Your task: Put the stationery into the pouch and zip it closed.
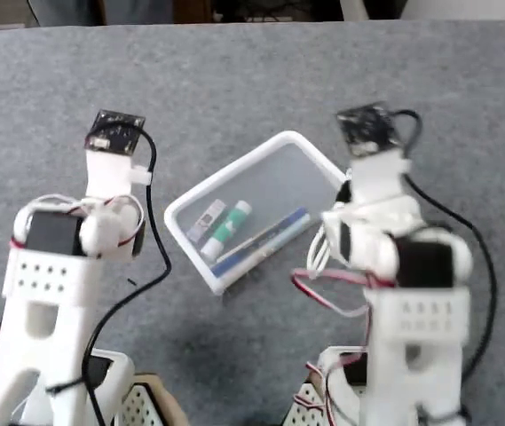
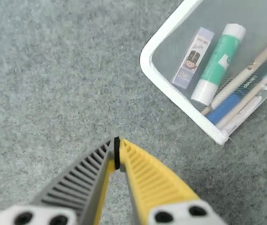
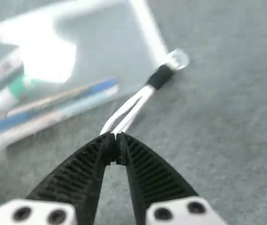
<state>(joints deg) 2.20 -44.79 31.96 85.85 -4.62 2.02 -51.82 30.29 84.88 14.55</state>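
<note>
1. Right wrist view: the right hand (image 3: 115, 140) is pinched shut on the tip of a white zip pull (image 3: 138, 101). The cord leads away from the hand through a black sleeve to a small metal ring at a corner of the pouch (image 3: 100, 42).
2. The pouch is a flat, see-through rectangle with a white edge, lying on the grey bench (image 2: 44, 70) between the two arms. In the high view its long axis runs diagonally, with the near end toward the left arm and the far end toward the right arm.
3. The left hand (image 2: 117, 154) is closed on nothing above bare bench, near a rounded pouch corner.
4. Inside lie an eraser (image 2: 193, 58) in a pale sleeve, a green-and-white glue stick (image 2: 217, 65) and several pens (image 2: 248, 70), one beige and one blue. The pens lie along the pouch's long axis.
5. The eraser's sleeve carries a small cartoon figure, and its print is too small to read.
</note>
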